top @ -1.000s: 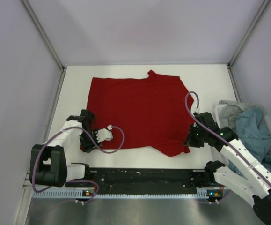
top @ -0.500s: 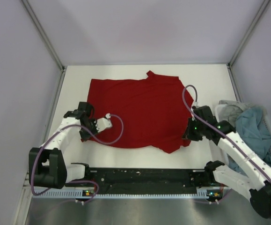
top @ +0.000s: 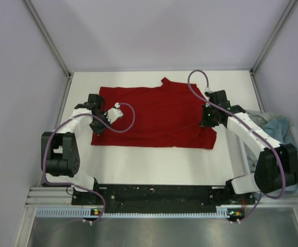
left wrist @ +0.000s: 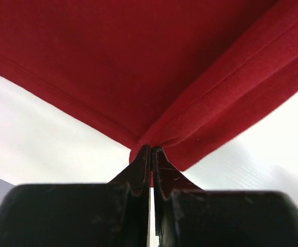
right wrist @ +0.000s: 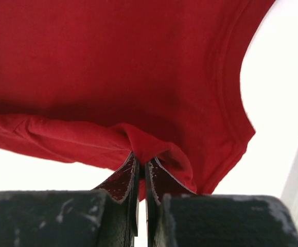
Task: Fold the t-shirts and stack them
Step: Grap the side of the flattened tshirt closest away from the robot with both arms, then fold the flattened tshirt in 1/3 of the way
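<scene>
Top external: left pincer (top: 97,126) pinches a hem corner and right pincer the shoulder end of the red t-shirt (top: 154,116), its far edge lying ahead of both.

This is a robot lab test cell, not a home. A bare white desk (top: 154,164) is boxed in by plain pale walls (top: 154,31) with metal frame posts (top: 47,37). Two white-and-black arms, left (top: 75,122) and right (top: 247,131), are bolted to a black rail (top: 154,194) at the near edge. Purple cables (top: 133,117) loop off them. A slotted aluminium bar (top: 154,211) and steel sheet (top: 164,231) lie in front.
</scene>
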### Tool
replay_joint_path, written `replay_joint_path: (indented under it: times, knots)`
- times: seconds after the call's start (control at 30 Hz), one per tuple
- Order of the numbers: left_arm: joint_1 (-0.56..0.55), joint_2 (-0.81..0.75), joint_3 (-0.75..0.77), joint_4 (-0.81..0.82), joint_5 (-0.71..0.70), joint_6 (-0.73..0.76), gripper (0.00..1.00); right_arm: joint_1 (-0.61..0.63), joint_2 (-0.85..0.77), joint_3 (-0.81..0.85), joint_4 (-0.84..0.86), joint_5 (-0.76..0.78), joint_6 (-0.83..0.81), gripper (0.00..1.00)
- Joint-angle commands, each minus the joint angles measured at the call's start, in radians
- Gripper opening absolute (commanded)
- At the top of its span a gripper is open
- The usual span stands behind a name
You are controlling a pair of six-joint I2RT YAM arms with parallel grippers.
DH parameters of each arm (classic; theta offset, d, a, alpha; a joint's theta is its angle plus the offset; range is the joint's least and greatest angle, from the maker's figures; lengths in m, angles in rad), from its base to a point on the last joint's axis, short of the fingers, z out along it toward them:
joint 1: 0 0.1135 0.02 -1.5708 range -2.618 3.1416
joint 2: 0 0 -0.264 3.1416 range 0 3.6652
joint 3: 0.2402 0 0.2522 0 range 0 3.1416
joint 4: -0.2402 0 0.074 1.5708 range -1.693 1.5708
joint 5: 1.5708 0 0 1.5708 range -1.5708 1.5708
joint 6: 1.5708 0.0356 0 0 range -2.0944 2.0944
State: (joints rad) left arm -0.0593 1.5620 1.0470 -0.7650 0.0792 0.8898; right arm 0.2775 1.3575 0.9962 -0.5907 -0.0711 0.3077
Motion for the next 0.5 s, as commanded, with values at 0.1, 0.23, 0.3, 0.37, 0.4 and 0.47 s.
replay_joint_path:
  times: [0.1, 0.23, 0.3, 0.37, 0.4, 0.47]
  knots:
    - [0.012, 0.087, 0.114, 0.084, -0.047, -0.066, 0.0, -0.029, 0.123, 0.108, 0.058, 0.102, -0.078, 0.0]
    - [0.012, 0.11, 0.133, 0.104, -0.062, -0.075, 0.0, -0.046, 0.17, 0.122, 0.061, 0.109, -0.079, 0.0]
    - [0.012, 0.124, 0.14, 0.118, -0.07, -0.074, 0.0, -0.049, 0.192, 0.128, 0.066, 0.116, -0.087, 0.0]
    - [0.012, 0.136, 0.151, 0.127, -0.07, -0.077, 0.0, -0.05, 0.215, 0.137, 0.068, 0.126, -0.09, 0.0]
    - [0.012, 0.144, 0.16, 0.125, -0.07, -0.078, 0.0, -0.052, 0.224, 0.142, 0.069, 0.125, -0.093, 0.0]
    - [0.012, 0.159, 0.174, 0.122, -0.07, -0.083, 0.0, -0.052, 0.247, 0.153, 0.071, 0.12, -0.098, 0.0]
